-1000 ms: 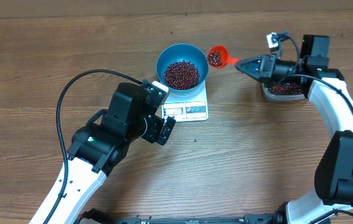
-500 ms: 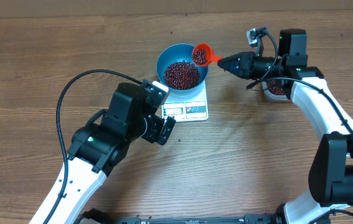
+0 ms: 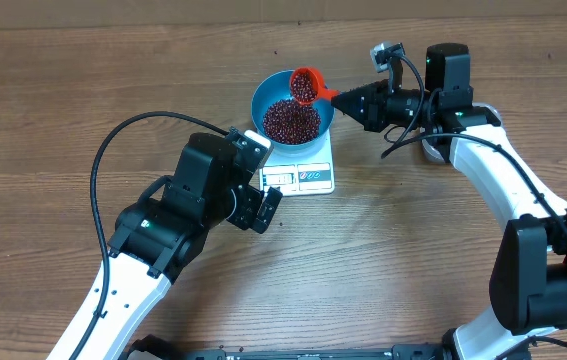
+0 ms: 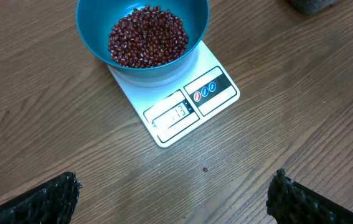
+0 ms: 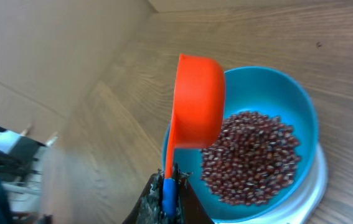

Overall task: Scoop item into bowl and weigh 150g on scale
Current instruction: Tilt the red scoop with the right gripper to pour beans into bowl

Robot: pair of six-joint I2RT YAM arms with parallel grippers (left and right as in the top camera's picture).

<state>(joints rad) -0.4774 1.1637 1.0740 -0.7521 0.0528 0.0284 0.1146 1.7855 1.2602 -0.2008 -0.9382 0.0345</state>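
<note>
The left gripper hangs released, jaws wide, by the scale's near-left corner. The blue bowl of beans stands on the scale. The red scoop lies left to right, with its cup tipped over the bowl's rim and its handle clenched in the right gripper. The left wrist and overhead views show the display, its digits unclear.

Bright, even light; soft shadows; right wrist edges blurred

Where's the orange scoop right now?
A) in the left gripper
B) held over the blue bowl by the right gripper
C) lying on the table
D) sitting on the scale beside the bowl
B: the right gripper is shut on the handle of the orange scoop, whose cup hangs tilted over the blue bowl.
</note>
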